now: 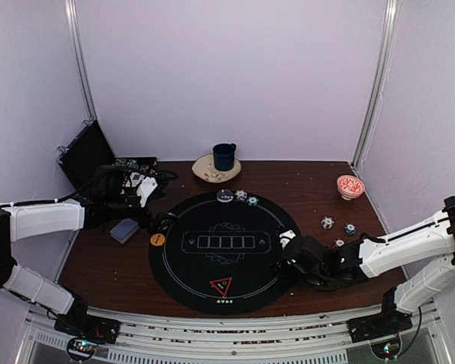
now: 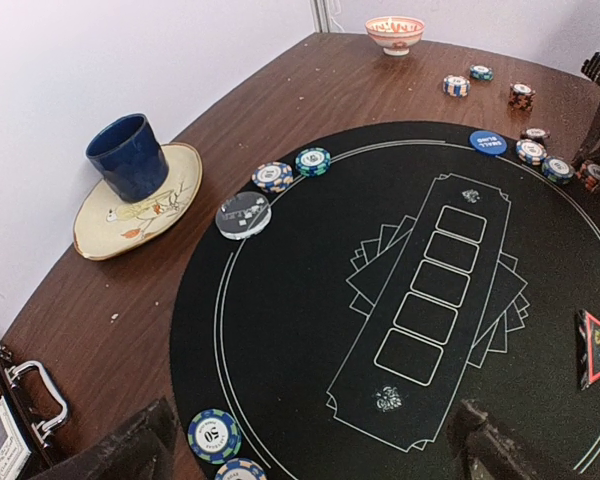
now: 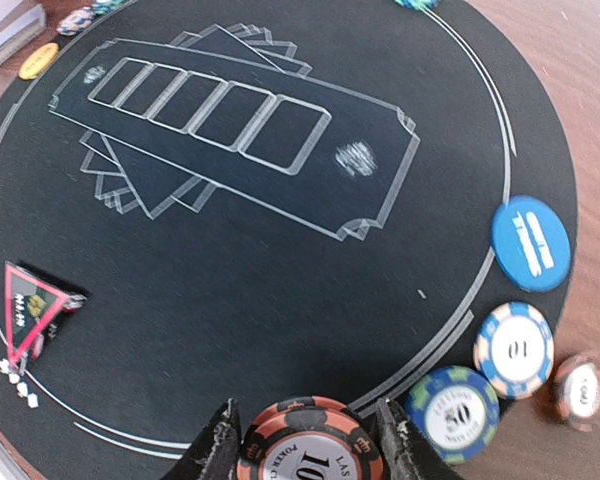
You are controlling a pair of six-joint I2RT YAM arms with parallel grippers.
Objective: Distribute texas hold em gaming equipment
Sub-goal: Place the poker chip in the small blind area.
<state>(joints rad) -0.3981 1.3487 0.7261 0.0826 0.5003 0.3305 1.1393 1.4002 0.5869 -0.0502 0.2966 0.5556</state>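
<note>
My right gripper [image 3: 308, 450] is shut on a red-and-black poker chip [image 3: 310, 440], held low over the near right edge of the black round mat [image 1: 212, 262]. Beside it lie a blue button disc [image 3: 531, 243] and three striped chips [image 3: 514, 349]. My left gripper [image 2: 315, 462] is open and empty over the mat's left edge, with two chips [image 2: 214, 435] by its left finger. The grey-blue card deck [image 1: 124, 230] lies left of the mat, and the orange disc lies on the mat's left edge. A clear-white disc [image 2: 243, 214] and two chips [image 2: 273, 177] sit at the far edge. The red-edged triangle [image 1: 221, 287] is at the near edge.
A dark blue mug [image 1: 224, 156] stands on a cream plate [image 1: 203, 173] behind the mat. A red-patterned bowl [image 1: 350, 186] is at the back right, with loose chips [image 1: 327, 223] on the wood near it. An open black case [image 1: 87, 155] stands at the back left.
</note>
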